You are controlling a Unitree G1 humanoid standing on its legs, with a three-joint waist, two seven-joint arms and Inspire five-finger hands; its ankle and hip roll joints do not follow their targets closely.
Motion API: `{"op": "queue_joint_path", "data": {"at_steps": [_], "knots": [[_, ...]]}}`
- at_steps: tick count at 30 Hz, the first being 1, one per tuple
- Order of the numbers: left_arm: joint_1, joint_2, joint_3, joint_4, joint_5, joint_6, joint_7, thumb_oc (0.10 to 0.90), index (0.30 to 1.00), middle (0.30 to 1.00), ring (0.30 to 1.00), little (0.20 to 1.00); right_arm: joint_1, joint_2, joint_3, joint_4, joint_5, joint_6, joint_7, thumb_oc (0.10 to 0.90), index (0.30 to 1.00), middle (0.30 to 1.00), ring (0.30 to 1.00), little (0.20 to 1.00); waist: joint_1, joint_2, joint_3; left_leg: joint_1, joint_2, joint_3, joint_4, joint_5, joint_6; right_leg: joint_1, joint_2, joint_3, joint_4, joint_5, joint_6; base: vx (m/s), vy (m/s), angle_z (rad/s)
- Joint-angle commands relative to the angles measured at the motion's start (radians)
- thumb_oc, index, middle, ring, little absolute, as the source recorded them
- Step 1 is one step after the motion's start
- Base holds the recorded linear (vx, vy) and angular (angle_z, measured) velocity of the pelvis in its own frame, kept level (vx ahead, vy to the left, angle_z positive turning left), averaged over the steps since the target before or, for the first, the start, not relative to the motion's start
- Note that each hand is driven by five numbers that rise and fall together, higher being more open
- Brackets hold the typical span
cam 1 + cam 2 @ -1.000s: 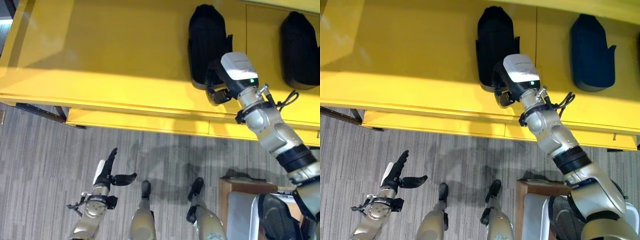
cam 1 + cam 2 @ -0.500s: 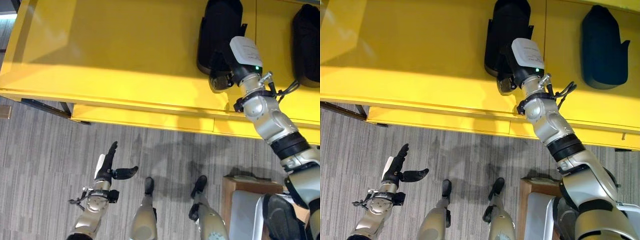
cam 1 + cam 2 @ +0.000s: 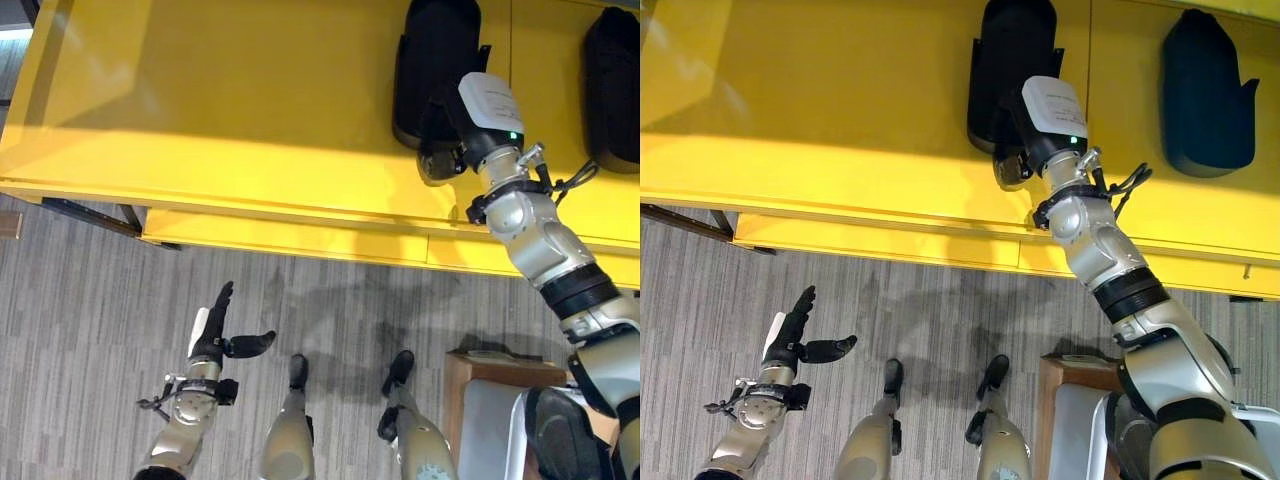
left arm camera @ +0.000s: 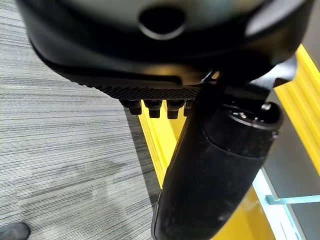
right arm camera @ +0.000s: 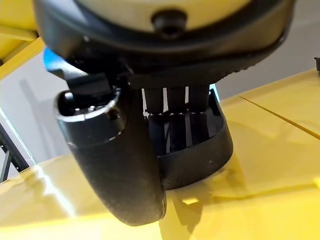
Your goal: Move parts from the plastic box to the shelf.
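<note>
The whole view had hardly shifted since half a second earlier, and the right hand [image 3: 1012,128] stayed at the near end of the black part [image 3: 437,60] on the yellow shelf [image 3: 230,120], at about 1 o'clock in the head views. Compared with a second ago, that arm was reaching further up the shelf and the part sat higher in the picture, mostly from the hand pushing it. In the right wrist view the fingers [image 5: 178,117] reached down inside the part's rim with the thumb [image 5: 117,155] outside its wall, but whether they clamped it could not be told. A second black part [image 3: 1206,88] lay on the shelf at 2 o'clock, well apart from the first. The left hand [image 3: 213,338] hung low at 7 o'clock over the grey floor [image 3: 90,330], fingers straight, thumb spread sideways, holding nothing, same pose as before. No readable writing or labels could be made out.
</note>
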Motion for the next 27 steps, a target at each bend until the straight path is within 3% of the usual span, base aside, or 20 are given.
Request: {"op": "queue_joint_path", "data": {"at_steps": [1,16,27], "knots": [[0.038,0.065,0.015,-0.103,-0.043,-0.072,0.030,0.900,1.000,1.000,1.000,1.000,-0.206,-0.041,0.076,0.014,-0.003,-0.033,-0.020,0.900,1.000,1.000,1.000,1.000,0.015,-0.035,-0.022,0.081,0.051,0.047,-0.007,-0.016,-0.011,-0.058,-0.111,0.038,0.122,-0.024,0.109,0.00,0.000,0.00],[0.057,0.072,0.045,-0.105,-0.030,-0.060,0.027,0.900,1.000,1.000,1.000,1.000,-0.206,-0.116,0.090,-0.124,-0.037,-0.045,0.028,0.900,1.000,1.000,1.000,1.000,-0.004,-0.056,-0.029,0.100,0.059,0.069,-0.006,-0.021,-0.014,-0.060,-0.101,0.058,0.115,-0.017,0.107,0.00,0.000,0.00],[0.065,0.070,0.074,-0.099,-0.003,-0.044,0.027,0.900,1.000,1.000,1.000,1.000,-0.187,-0.181,0.001,-0.363,-0.090,-0.068,0.018,0.900,1.000,1.000,1.000,1.000,-0.025,-0.065,-0.047,0.121,0.057,0.083,-0.005,-0.031,-0.011,-0.057,-0.100,0.071,0.116,-0.015,0.109,0.00,0.003,-0.05]]}}
